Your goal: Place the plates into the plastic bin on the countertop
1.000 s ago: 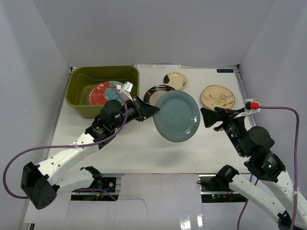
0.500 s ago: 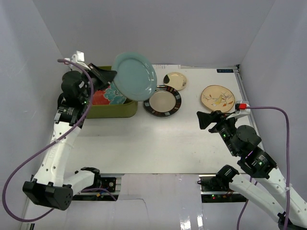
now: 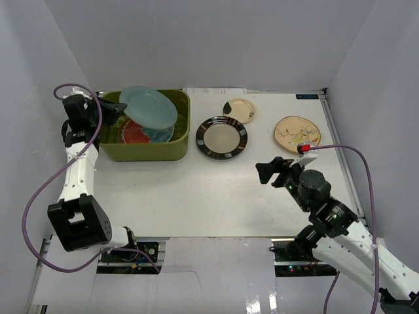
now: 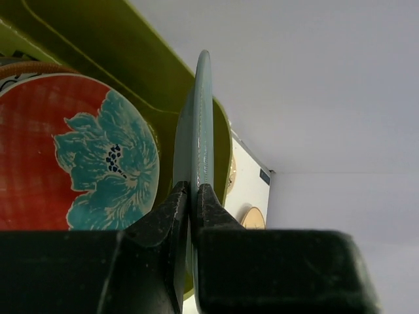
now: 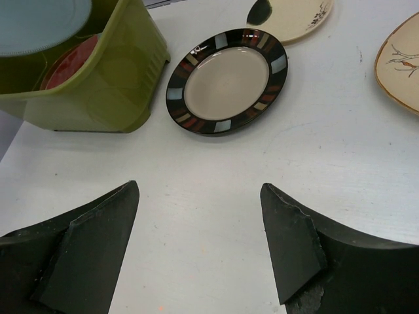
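My left gripper (image 3: 118,106) is shut on the rim of the plain light blue plate (image 3: 148,106) and holds it over the olive-green plastic bin (image 3: 141,151). The left wrist view shows that plate edge-on (image 4: 201,124) between my jaws (image 4: 194,190). The red-and-teal plate (image 4: 72,157) lies in the bin below it (image 3: 136,133). The black-rimmed plate (image 3: 222,138), the small cream plate (image 3: 239,110) and the cream plate with a bird (image 3: 297,132) lie on the white countertop (image 3: 196,190). My right gripper (image 3: 267,173) is open and empty above the countertop, near the black-rimmed plate (image 5: 226,81).
White walls close in the left, back and right sides. The bin (image 5: 91,98) stands at the back left corner. A metal rail (image 3: 337,140) runs along the countertop's right edge. Purple cables hang from both arms.
My left arm swung the light blue plate from mid-table up and left, and now holds it lower over the bin. My right gripper moved left and nearer.
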Robot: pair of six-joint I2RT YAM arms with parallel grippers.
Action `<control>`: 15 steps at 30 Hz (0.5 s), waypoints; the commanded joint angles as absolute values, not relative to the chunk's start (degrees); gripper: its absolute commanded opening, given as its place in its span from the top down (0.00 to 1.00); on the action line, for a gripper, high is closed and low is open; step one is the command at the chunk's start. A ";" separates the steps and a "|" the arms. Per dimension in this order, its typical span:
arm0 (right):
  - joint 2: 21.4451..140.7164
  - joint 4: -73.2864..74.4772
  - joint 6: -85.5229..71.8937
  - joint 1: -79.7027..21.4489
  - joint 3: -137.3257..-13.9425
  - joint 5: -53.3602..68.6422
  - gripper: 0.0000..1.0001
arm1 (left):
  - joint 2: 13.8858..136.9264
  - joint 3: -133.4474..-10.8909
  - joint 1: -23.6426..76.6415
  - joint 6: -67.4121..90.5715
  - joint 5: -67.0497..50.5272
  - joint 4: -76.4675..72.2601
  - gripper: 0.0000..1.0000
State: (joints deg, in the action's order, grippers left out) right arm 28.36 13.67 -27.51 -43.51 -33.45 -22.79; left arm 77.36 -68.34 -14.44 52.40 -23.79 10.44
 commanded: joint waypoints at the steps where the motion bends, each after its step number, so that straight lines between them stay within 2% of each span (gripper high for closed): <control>1: 29.44 7.92 -27.95 -43.51 -32.70 -22.24 0.19 | 75.84 -73.39 -14.50 54.23 -27.52 4.30 1.00; 6: 33.30 5.37 -28.21 -43.51 -31.03 -20.92 0.19 | 81.10 -74.00 -14.59 51.42 -24.09 4.57 1.00; 15: 43.67 -2.63 -31.11 -42.28 -30.85 -21.54 0.18 | 90.08 -74.00 -14.59 49.22 -24.52 2.11 1.00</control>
